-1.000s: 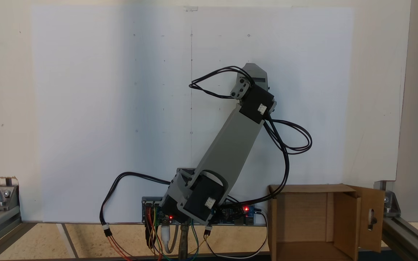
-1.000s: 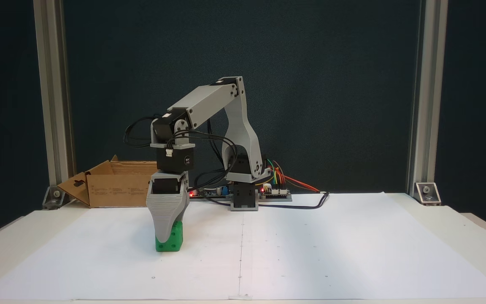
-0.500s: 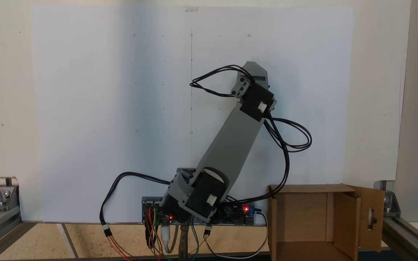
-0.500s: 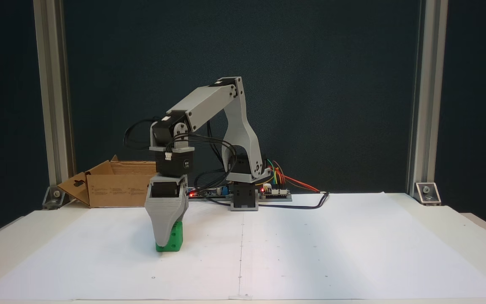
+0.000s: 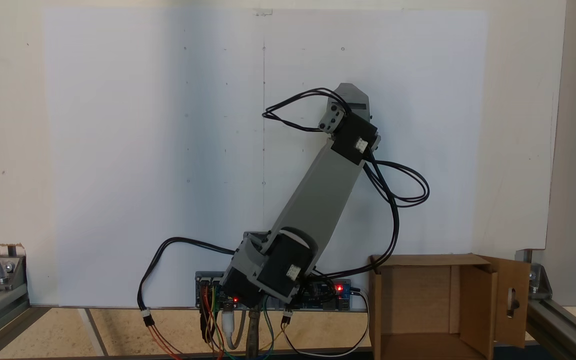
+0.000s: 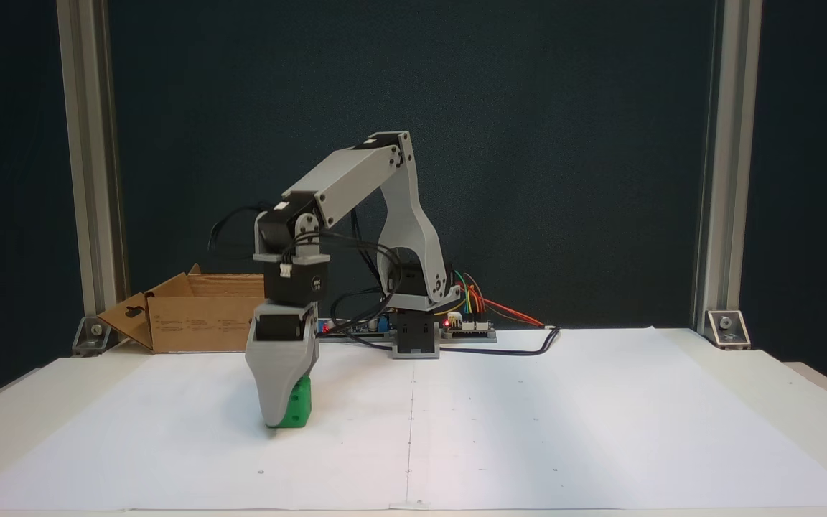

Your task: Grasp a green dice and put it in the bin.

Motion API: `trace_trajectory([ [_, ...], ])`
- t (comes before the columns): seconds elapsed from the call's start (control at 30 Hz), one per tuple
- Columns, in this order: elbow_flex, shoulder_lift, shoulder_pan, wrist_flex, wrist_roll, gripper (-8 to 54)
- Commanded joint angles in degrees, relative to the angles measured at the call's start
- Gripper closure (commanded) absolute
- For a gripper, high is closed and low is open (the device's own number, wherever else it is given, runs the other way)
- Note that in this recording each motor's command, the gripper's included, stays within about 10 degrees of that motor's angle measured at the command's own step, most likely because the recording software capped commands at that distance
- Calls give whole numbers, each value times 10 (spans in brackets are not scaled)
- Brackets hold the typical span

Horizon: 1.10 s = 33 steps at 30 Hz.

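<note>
A: Step?

B: Grasp phase. End effector [image 6: 277, 416] is down at the worktop [image 6: 528, 416], pointing straight down, with the green dice [image 6: 297, 406] right at its tip.

A: Closed on it?

B: Cannot tell. The grey jaw facing the side camera covers the left part of the cube, and the second jaw sits behind it. Dice shows just to the right of that jaw and looks to be resting on the white paper [image 6: 456, 431].

A: Bin?

B: The bin [image 6: 198, 316] is behind the end effector and a bit left, at the worktop's back edge, well apart. In a fixed view from above it sits open [image 5: 433, 305] beside the arm base.

A: Next?

B: My read: confirm a firm pinch, lift clear, swing back to the bin, release above the opening.
</note>
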Motion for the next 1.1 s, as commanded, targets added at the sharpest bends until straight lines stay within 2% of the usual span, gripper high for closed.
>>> trace_trajectory([
  [0.0, -13, 2, 0, -6, -37, 41],
  [0.53, -14, 1, 5, -9, -37, 43],
  [0.73, -14, -1, 5, -7, -37, 68],
  [0.93, -14, -1, 6, -7, -37, 178],
  [1.07, -14, -1, 5, -8, -37, 313],
])
